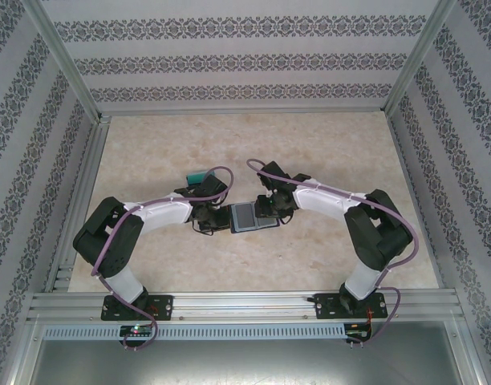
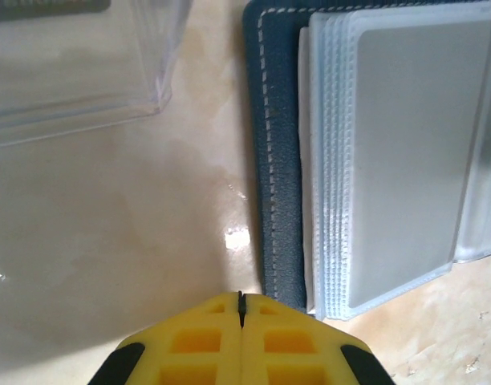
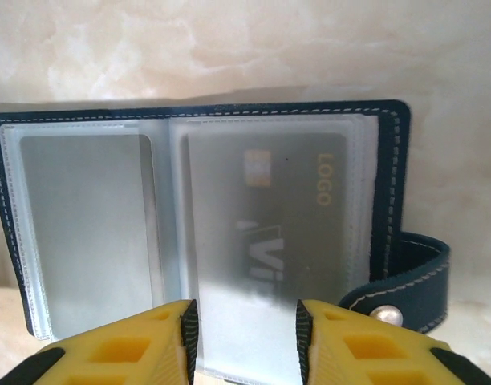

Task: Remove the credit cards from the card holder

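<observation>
Though hazy behind sleeve (image 3: 356,200), credit card (image 3: 269,216) inside card holder (image 3: 390,176)

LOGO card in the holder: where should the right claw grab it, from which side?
On the card, likely the near short edge, coming in low from the right claw side: it lies flat inside a clear sleeve, and that edge sits between the open fingers. Sleeve opening unclear.

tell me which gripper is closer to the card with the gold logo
Right. The right gripper is open right at the near edge of the card in its sleeve; the left gripper sits shut at a corner of the card holder.
</observation>
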`<state>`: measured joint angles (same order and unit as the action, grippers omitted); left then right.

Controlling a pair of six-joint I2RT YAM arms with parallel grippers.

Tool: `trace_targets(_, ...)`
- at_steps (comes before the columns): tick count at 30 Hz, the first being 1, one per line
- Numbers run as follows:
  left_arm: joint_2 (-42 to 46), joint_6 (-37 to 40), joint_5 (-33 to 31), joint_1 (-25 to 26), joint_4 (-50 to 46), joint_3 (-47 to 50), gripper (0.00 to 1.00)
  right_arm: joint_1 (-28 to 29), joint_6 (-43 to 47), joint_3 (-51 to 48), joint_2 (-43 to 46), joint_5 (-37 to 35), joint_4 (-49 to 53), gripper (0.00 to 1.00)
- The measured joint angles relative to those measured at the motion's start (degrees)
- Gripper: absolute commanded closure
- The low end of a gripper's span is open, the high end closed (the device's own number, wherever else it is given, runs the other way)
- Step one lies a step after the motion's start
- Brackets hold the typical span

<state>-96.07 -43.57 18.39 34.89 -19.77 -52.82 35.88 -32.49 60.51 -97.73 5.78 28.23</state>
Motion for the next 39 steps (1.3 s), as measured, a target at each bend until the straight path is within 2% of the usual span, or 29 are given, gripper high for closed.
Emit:
trace_targets(6,0.57,0.04,0.59,0.0,-0.31,-3.82,0.98,1.92,0.98,2.51,1.51,-6.29,3.85,0.56)
trace_targets(10,0.63,-0.02,1.79,0.24,0.92,-4.55,0.98,2.54,1.4,2.86,2.43,-7.91,4.83,0.55)
trace_targets(22,-5.6,-0.42,2.73,1.11,0.98,-5.33,0.99,2.27,1.4,0.92,2.19,-5.7,3.63,0.58)
trace_targets(39,-6.1,-0.2,2.34,1.16,-0.33,-5.75,0.99,0.96,1.42,-0.04,-1.44,-4.04,0.9,0.57)
